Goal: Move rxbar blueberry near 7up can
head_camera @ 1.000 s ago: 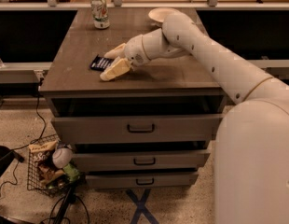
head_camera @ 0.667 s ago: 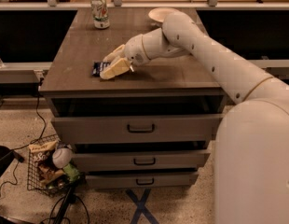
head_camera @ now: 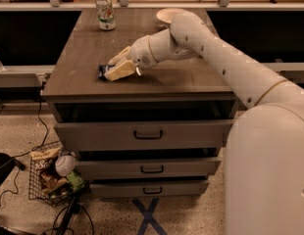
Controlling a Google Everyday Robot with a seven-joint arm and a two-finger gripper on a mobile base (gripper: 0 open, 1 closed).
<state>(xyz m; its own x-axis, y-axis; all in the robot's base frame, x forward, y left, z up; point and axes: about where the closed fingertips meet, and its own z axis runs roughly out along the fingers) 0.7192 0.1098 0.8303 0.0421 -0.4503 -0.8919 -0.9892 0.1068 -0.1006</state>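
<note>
- Found the gripper [head_camera: 118, 65] low over the front-left part of the cabinet top [head_camera: 191, 77], right at the rxbar blueberry [head_camera: 102, 72].
- Could not tell whether clamped on the bar or apart.
- Saw only 1 dark end of the bar poking out leftwards, flat on the wood.
- Noted the 7up can [head_camera: 105, 12] upright near the far-left edge, well apart from the bar.

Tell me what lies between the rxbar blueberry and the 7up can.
Only bare tabletop, as the camera view shows. The gripper is at the rxbar blueberry at the near end; the 7up can stands at the far edge.
</note>
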